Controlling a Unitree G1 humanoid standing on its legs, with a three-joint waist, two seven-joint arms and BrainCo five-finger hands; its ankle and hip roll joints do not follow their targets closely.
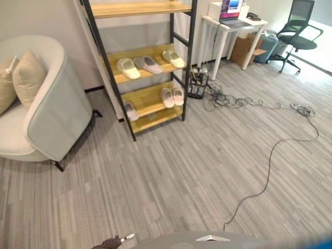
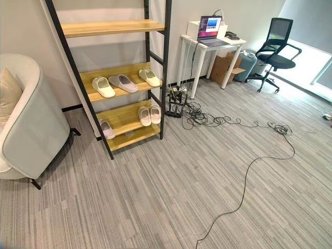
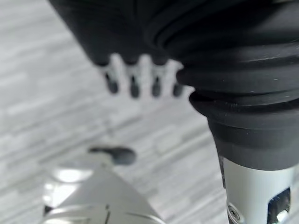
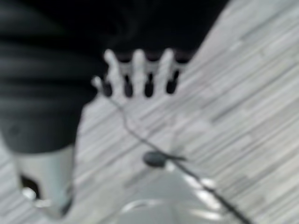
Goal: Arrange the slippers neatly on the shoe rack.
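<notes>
The shoe rack has a black frame and wooden shelves and stands against the wall ahead. On its middle shelf lie a cream slipper, a grey slipper and a pale yellow slipper. The lower shelf carries a white pair at its right end and a single white slipper at its left. My left hand hangs over the bare floor far from the rack, fingers straight, holding nothing; it also peeks in low in the left eye view. My right hand hangs likewise, open and empty.
A pale armchair with a cushion stands left of the rack. A black wire basket and tangled cables lie right of it; one long cable runs across the floor. A white desk and an office chair stand far right.
</notes>
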